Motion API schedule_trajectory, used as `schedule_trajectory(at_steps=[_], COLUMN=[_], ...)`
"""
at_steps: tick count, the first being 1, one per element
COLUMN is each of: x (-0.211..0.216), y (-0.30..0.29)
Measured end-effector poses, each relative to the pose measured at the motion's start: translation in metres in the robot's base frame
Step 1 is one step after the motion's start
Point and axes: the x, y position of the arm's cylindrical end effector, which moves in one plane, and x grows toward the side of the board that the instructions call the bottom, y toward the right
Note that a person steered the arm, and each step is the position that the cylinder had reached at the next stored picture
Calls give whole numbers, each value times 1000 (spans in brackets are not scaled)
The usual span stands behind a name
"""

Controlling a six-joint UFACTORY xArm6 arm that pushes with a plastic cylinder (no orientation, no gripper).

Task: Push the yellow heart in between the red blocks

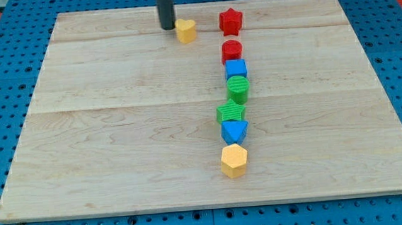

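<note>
Nearest, yellow hexagon [234,160] ends the column — far up, my tip [167,27] touches yellow heart [186,30]; no hand shows.

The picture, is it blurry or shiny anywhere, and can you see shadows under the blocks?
Camera view: sharp except for my moving rod, no glare on the wooden board. Light is soft and even, so shadows are faint, just thin dark edges under the yellow hexagon and beside the yellow heart. My tip sits just left of that heart, blurred by motion.
</note>
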Motion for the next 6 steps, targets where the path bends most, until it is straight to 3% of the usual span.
schedule_trajectory(at_steps=[2,3,4,5,6], x=[17,16,46,46,40], y=[39,-1,-1,59,64])
